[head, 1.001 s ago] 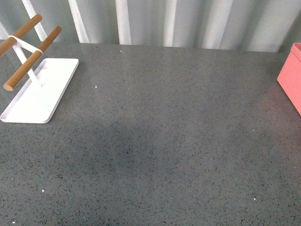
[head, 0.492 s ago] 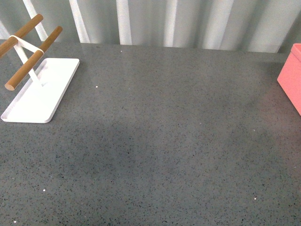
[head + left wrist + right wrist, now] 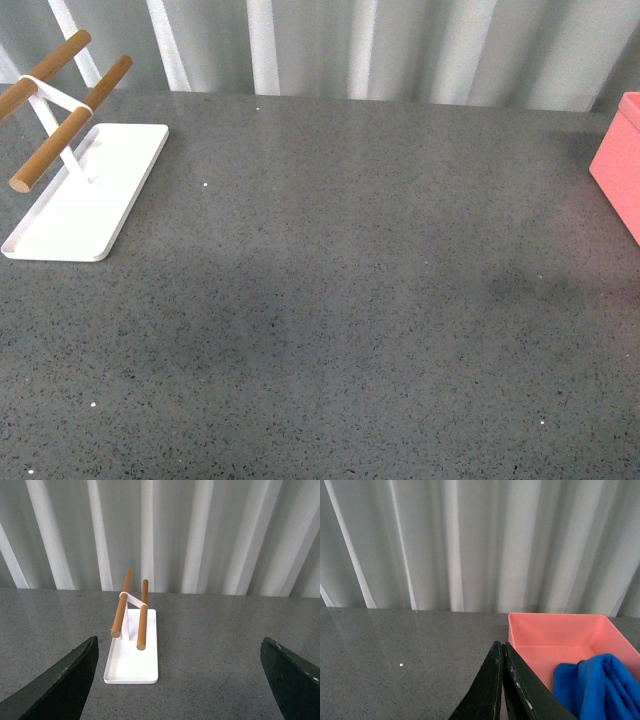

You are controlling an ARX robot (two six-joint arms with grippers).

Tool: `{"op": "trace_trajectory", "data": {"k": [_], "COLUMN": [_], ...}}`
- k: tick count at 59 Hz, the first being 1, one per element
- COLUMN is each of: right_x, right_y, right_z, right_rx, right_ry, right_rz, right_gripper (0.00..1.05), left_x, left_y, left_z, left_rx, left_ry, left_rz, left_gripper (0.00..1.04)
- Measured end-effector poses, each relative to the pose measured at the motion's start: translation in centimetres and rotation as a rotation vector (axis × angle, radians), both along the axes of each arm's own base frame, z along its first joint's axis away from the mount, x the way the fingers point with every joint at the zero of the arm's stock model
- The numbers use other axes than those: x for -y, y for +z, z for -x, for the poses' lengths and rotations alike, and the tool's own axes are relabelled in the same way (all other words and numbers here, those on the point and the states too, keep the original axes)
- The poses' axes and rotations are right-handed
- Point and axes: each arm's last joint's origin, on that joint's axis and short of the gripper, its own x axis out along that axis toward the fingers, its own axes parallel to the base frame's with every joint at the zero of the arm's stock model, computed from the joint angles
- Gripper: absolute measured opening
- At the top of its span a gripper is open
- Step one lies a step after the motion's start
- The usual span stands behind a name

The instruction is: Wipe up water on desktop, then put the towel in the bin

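One desktop (image 3: pixel 350 300) is seen, dark grey and speckled, filling almost the whole front view; its near edge and both side edges are cut off, and only its far edge is shown, against pale pleated curtains (image 3: pixel 400 50). No arm is shown in the front view.

One bin (image 3: pixel 560 640) is counted, salmon-pink and straight-sided. In the front view only a corner of it (image 3: pixel 620 160) is caught at the desktop's right edge, near the far right corner. In the right wrist view its open inside is seen, though its near wall is cut off.

One towel (image 3: pixel 597 685) is counted, bright blue and bunched, lying inside the bin against its near right part (its lower folds are cut off, and no tag can be made out).

One white tray (image 3: pixel 85 190) is set near the desktop's far left corner, with an upright white stand on it. Two wooden rods (image 3: pixel 122 610) are counted in the front view, the same two in the left wrist view.

The right gripper (image 3: pixel 502 690) is seen with its two dark fingers pressed together, nothing between them, just beside the bin's wall in that view. The left gripper (image 3: pixel 177 680) is spread wide, only one tip being shown at either side, with the tray framed between them and well apart from both.
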Motion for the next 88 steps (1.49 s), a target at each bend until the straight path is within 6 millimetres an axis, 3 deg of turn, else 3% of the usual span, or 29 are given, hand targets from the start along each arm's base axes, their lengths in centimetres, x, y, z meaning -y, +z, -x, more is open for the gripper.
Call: {"op": "trace_trajectory", "data": {"k": [15, 43, 62, 82, 88], "right_x": [-1.4, -1.5, -1.5, -1.5, -1.5], "right_y": [-1.5, -3.0, -3.2, -3.3, -3.3], "right_z": [0.9, 2.0, 3.5, 3.5, 3.5], "right_rx": [0.000, 0.011, 0.022, 0.022, 0.022], "right_ry": [0.011, 0.004, 0.003, 0.003, 0.003], "right_rz": [0.000, 0.000, -0.004, -0.005, -0.005], "right_gripper": [0.03, 0.03, 0.03, 0.03, 0.19], "left_x": [0.0, 0.0, 0.0, 0.0, 0.0], "left_y": [0.0, 0.0, 0.0, 0.0, 0.0], "left_z": [0.0, 0.0, 0.0, 0.0, 0.0], "left_rx": [0.000, 0.000, 0.000, 0.000, 0.000], "left_ry": [0.000, 0.000, 0.001, 0.000, 0.000], "left_rz": [0.000, 0.000, 0.000, 0.000, 0.000], "left_gripper": [0.98, 0.98, 0.98, 0.98, 0.98]}}
